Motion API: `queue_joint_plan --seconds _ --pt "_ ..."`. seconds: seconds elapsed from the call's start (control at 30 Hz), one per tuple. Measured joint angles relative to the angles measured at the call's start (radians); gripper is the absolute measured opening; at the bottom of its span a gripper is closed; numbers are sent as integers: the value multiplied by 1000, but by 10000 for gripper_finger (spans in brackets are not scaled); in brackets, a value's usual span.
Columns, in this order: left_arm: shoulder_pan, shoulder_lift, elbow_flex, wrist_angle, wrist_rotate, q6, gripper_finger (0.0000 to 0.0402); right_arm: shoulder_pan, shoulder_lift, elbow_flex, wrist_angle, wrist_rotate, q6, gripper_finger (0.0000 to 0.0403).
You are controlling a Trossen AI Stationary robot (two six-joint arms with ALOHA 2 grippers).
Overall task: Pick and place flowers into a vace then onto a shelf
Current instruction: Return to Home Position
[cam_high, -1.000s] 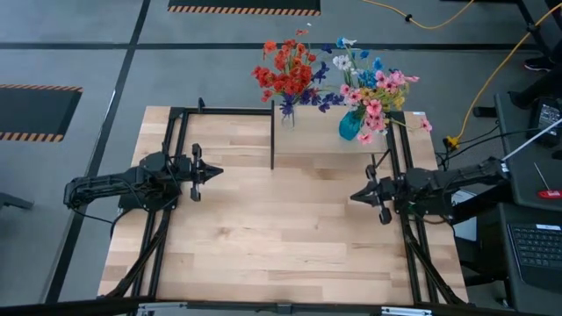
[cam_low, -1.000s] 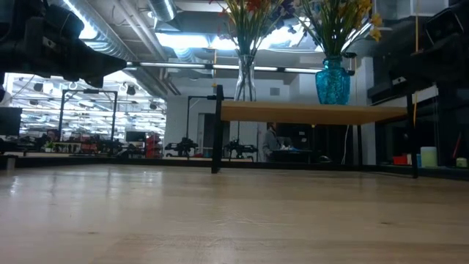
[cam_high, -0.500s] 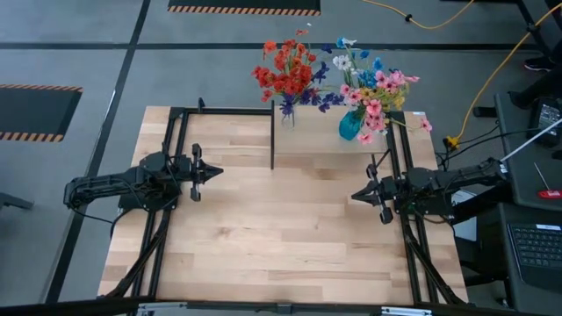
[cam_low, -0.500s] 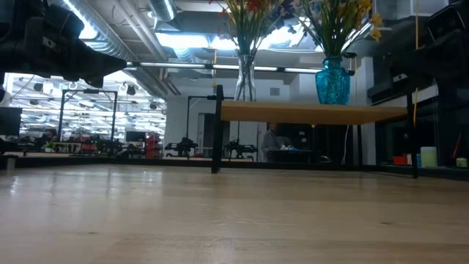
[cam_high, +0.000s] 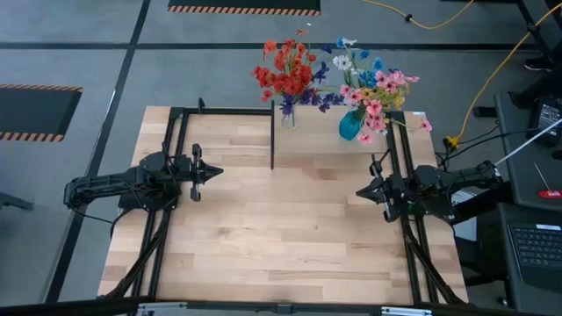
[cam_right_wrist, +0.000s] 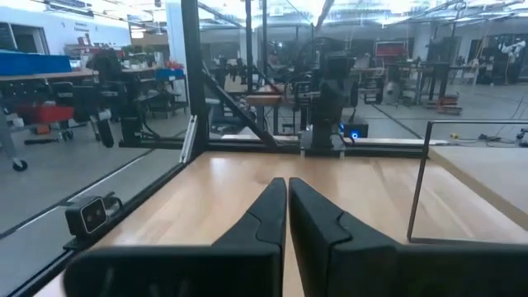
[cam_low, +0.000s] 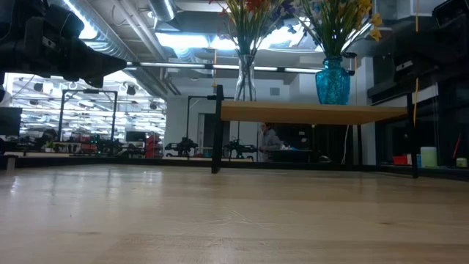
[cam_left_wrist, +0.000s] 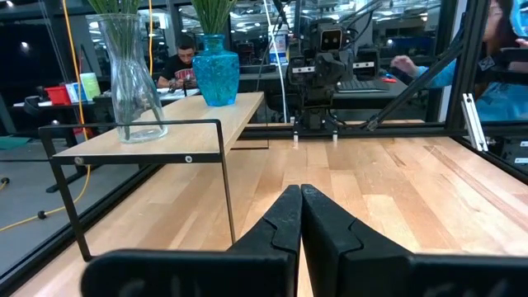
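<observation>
Two vases stand on the raised shelf point(cam_high: 316, 140) at the table's far side. A clear glass vase point(cam_left_wrist: 132, 78) holds red, orange and blue flowers point(cam_high: 285, 75). A blue vase point(cam_left_wrist: 216, 70) holds pink, white, blue and yellow flowers point(cam_high: 373, 88). My left gripper point(cam_high: 215, 172) is shut and empty at the table's left, held above the tabletop. My right gripper point(cam_high: 360, 190) is shut and empty at the table's right, near the shelf's right legs.
Black frame rails point(cam_high: 167, 202) run along the table's left and right sides. The shelf's thin black legs point(cam_high: 272, 140) stand on the tabletop. The light-wood tabletop point(cam_high: 281, 228) lies between the two arms. People sit beyond the table in the wrist and low views.
My right gripper has drawn back a little toward the table's right edge, still shut. My left arm has kept still.
</observation>
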Motion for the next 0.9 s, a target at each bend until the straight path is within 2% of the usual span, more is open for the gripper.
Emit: queue_joint_plan --seconds 0.9 --pt "0 0 0 0 0 0 6 0 5 0 -3 0 -2 20"
